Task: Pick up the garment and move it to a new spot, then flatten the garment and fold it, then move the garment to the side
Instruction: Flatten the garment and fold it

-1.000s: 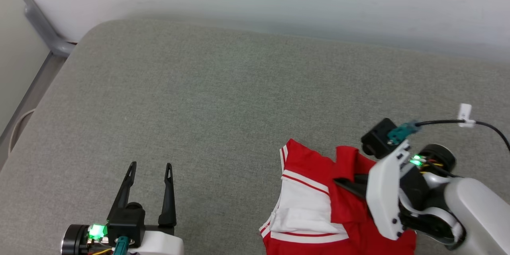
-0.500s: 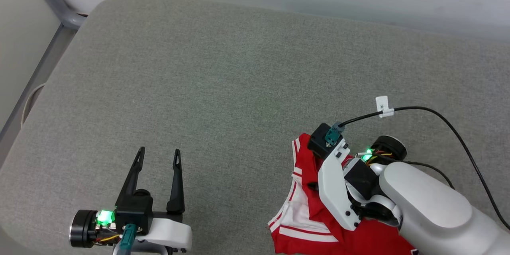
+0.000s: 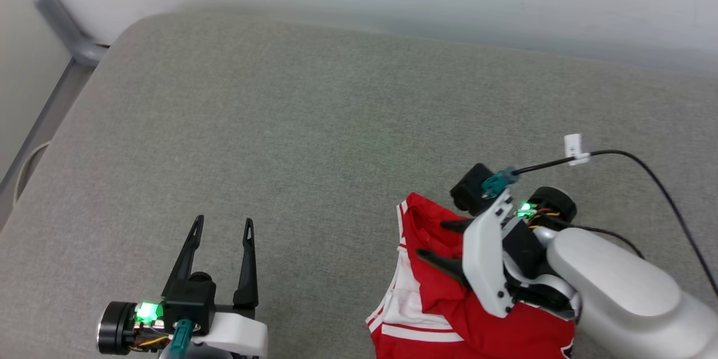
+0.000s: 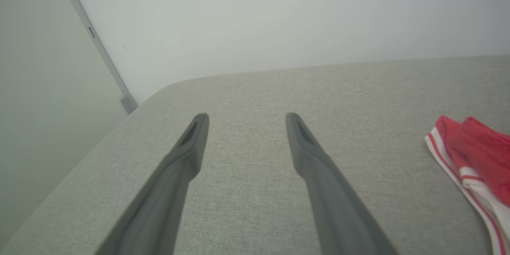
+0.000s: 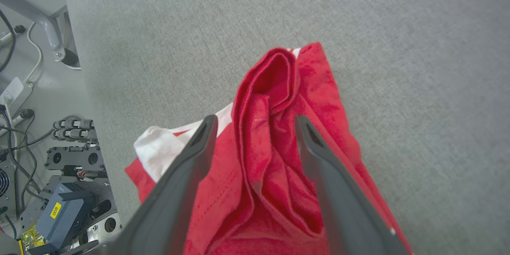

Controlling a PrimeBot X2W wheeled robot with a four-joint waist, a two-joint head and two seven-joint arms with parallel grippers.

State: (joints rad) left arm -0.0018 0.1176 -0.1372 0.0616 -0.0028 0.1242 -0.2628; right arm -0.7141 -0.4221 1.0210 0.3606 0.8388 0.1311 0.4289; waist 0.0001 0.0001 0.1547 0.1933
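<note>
Right claw just sprang apart, was clenched a second ago; now fingers straddle red ridge of garment, gripping nothing. Garment lies bunched at near right of grey pad. I judge move done, flattening next. Left claw spread, empty, well apart.

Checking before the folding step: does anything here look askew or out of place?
Yes: the garment is crumpled rather than flat, its red cloth bunched into a raised ridge with a white sleeve poking out at one side. It lies close to the grey pad's near edge. The open right gripper straddles that ridge.
</note>
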